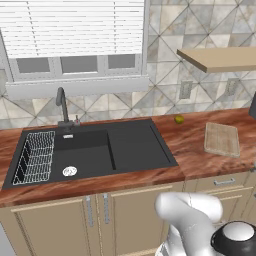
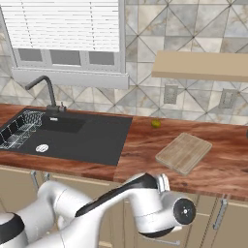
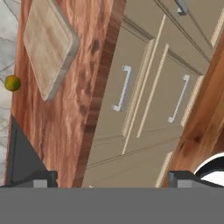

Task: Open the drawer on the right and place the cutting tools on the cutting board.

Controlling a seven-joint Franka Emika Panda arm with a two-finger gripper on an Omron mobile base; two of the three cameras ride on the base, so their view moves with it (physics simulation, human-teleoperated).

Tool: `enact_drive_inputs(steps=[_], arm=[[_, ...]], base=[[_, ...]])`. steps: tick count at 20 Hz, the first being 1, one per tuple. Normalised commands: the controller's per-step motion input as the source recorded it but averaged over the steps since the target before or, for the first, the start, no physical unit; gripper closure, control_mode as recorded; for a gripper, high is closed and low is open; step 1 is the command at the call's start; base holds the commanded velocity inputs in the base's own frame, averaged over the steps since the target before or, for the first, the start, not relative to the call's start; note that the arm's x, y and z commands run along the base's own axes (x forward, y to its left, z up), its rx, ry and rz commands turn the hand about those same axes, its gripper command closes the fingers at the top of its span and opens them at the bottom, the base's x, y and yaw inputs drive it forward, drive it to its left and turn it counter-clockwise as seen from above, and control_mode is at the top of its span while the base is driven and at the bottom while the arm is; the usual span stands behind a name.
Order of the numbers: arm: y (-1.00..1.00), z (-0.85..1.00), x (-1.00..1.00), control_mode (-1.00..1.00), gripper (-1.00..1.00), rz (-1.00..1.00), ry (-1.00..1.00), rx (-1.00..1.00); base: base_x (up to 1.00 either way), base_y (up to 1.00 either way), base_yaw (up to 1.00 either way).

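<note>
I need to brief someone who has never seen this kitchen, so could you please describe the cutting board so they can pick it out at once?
Start at the black sink set into the reddish wooden counter and move right along the counter. There, under the tan wall shelf, lies the cutting board. It is a flat, pale wooden rectangle with rounded corners and grain lines, unlike the small round yellow-green fruit near the wall.

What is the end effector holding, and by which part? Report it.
Nothing is held. The end effector is open, its fingertips wide apart, facing the closed drawer below the counter.
</note>
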Motion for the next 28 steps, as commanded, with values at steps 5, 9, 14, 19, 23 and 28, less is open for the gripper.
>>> enact_drive_inputs(steps=[5,9,14,19,23,28], arm=[[-0.08,-0.48,0.14,-1.0,-1.0,-0.14,-0.01,0.04],[0.0,-0.35,0.17,-1.0,-1.0,-0.04,-0.01,0.0],[-0.05,-0.36,0.0,-1.0,-1.0,0.0,-0.14,0.13],[0.0,-0.3,0.0,-1.0,-1.0,0.0,-0.27,0.27],[0.0,-0.23,0.0,-1.0,-1.0,-0.01,-0.27,0.3],[0.0,-0.14,0.18,-1.0,-1.0,0.0,-0.06,-0.04]], base=[[0.0,0.0,0.0],[0.0,0.0,0.0],[0.0,0.0,0.0],[0.0,0.0,0.0],[0.0,0.0,0.0],[0.0,0.0,0.0]])
